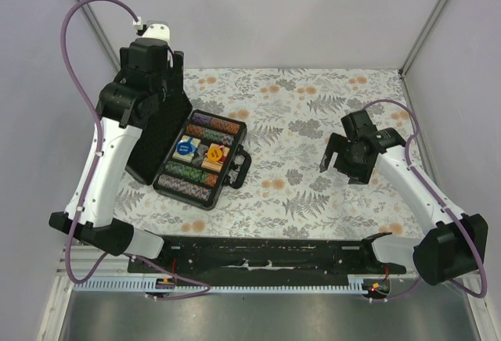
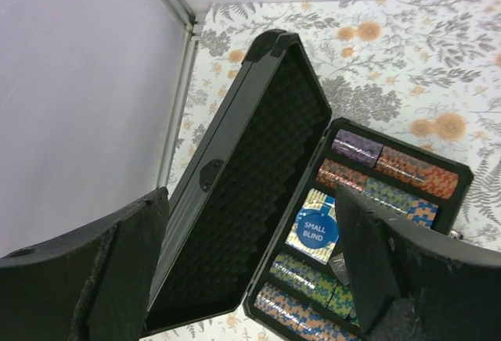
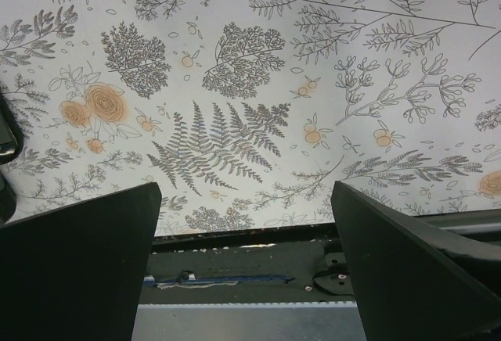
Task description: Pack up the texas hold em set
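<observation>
The black briefcase (image 1: 200, 161) lies open at the table's left, its handle (image 1: 241, 166) facing right. Its foam-lined lid (image 2: 258, 177) stands nearly upright on the left side. The tray holds rows of multicoloured chips (image 2: 391, 173), a blue round "SMALL BLIND" chip (image 2: 315, 229) and a reddish card deck (image 1: 214, 156). My left gripper (image 2: 250, 271) is open above the lid's far end, one finger (image 2: 117, 271) outside the lid, the other (image 2: 376, 255) over the tray; it holds nothing. In the top view it (image 1: 160, 75) sits over the lid's far part. My right gripper (image 1: 337, 159) is open and empty above the cloth at the right.
A floral cloth (image 1: 313, 122) covers the table. White walls close in at the left and back, with a corner post (image 2: 176, 114) beside the lid. The table's front edge (image 3: 250, 235) and the black base rail (image 1: 266, 255) lie near the right gripper. The case's corner (image 3: 6, 134) shows at the right wrist view's left edge.
</observation>
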Robot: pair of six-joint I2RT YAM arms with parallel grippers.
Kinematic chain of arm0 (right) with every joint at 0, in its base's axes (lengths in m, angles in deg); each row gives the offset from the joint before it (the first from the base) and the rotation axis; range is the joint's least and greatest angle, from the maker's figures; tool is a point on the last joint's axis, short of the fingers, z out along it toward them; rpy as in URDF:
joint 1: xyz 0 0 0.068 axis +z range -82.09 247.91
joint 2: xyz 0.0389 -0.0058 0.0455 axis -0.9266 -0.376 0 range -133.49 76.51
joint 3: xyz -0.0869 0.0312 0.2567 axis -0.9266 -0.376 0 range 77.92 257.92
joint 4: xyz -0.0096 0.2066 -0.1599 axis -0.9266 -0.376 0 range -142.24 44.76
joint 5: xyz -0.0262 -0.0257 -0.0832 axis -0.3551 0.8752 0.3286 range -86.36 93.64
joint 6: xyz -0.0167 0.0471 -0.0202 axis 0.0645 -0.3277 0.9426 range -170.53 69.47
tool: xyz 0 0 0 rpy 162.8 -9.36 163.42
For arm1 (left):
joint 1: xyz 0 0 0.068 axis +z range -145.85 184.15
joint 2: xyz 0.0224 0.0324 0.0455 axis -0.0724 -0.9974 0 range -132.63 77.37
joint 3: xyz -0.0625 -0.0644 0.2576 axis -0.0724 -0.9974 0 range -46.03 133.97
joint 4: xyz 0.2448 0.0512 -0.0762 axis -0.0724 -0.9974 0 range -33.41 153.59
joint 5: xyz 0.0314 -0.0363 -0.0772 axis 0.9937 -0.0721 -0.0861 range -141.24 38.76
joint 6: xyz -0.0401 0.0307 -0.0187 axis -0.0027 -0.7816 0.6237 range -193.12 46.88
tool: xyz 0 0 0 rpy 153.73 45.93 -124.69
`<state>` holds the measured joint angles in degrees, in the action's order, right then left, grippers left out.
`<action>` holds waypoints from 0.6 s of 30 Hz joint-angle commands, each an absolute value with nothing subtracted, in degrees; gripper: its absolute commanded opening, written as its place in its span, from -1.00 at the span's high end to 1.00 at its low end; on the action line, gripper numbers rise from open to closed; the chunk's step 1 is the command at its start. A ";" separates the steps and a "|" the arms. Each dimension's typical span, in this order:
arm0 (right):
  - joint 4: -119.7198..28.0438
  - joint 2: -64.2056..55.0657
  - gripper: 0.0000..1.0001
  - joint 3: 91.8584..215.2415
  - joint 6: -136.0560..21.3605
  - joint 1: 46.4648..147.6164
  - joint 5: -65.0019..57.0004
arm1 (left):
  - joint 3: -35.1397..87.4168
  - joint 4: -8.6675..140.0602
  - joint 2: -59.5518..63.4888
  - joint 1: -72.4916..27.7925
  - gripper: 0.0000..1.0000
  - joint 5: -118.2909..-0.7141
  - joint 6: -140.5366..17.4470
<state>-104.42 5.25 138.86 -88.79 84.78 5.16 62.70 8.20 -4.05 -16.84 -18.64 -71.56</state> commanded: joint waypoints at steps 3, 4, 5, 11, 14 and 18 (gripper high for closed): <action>-101.93 7.43 -0.96 138.21 -87.27 84.61 3.82 | 62.17 5.76 -5.95 -15.19 -0.84 -12.40 -73.74; -102.02 7.43 -0.96 138.21 -87.18 84.53 3.82 | 61.64 5.67 -6.03 -14.84 -0.83 -11.78 -73.74; -102.02 7.69 -0.96 138.03 -87.18 84.53 3.82 | 61.03 5.76 -6.12 -14.14 -0.84 -11.43 -71.74; -102.20 8.13 -0.96 137.77 -86.66 84.53 2.15 | 57.34 5.76 -6.91 -9.39 -0.84 -11.34 -68.21; -102.28 8.22 -0.96 137.86 -86.57 84.44 2.15 | 55.23 5.85 -7.26 -6.76 -0.83 -13.35 -67.15; -102.55 8.22 -0.96 137.68 -86.39 84.53 2.15 | 52.50 6.90 -7.53 -4.29 -0.83 -16.78 -66.36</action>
<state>-103.07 6.93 138.25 -87.53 84.69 2.54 54.46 5.84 -7.16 -6.40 -14.12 -69.51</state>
